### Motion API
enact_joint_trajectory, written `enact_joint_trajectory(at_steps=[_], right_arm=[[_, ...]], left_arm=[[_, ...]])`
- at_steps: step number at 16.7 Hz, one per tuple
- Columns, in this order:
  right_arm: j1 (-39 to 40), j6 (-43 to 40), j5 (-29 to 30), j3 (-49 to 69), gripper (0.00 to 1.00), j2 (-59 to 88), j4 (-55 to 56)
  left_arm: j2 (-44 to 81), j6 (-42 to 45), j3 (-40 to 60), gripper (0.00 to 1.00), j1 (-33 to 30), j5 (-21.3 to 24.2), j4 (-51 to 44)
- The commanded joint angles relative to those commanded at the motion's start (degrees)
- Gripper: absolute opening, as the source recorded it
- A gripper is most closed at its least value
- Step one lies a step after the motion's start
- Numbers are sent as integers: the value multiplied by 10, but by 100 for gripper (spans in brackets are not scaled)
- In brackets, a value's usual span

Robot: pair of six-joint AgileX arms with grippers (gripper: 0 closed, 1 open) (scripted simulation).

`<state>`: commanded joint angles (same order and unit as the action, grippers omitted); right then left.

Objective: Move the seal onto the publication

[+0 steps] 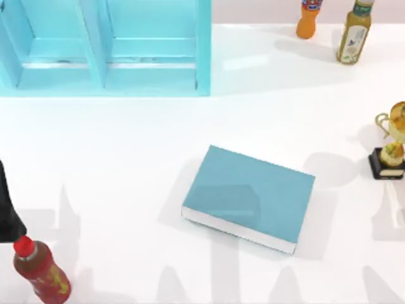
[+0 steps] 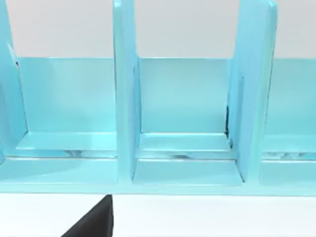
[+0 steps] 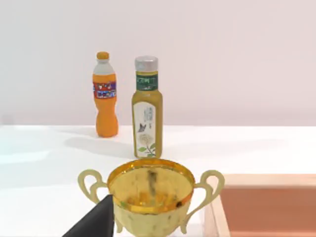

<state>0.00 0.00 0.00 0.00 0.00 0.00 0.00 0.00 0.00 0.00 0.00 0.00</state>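
The publication, a thick teal-blue book with white page edges, lies flat a little right of the table's centre, turned slightly askew. The seal is out of view. A black part of my left arm stands at the table's left edge, well left of the book. In the left wrist view a dark corner of my left gripper faces the light blue shelf. In the right wrist view a dark corner of my right gripper sits close to the gold trophy.
A light blue shelf unit fills the back left. A red-capped bottle stands at the front left. An orange bottle and a green-labelled bottle stand at the back right. The gold trophy is at the right edge.
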Motion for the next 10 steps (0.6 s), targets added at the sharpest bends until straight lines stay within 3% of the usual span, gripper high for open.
enact_joint_trajectory(at_steps=[5, 10], right_arm=[[-24, -21, 3, 88, 100, 90, -72], [-77, -69, 4, 293, 100, 313, -235]], left_arm=[[0, 0, 0, 100, 0, 0, 0], [0, 0, 0, 100, 0, 0, 0]])
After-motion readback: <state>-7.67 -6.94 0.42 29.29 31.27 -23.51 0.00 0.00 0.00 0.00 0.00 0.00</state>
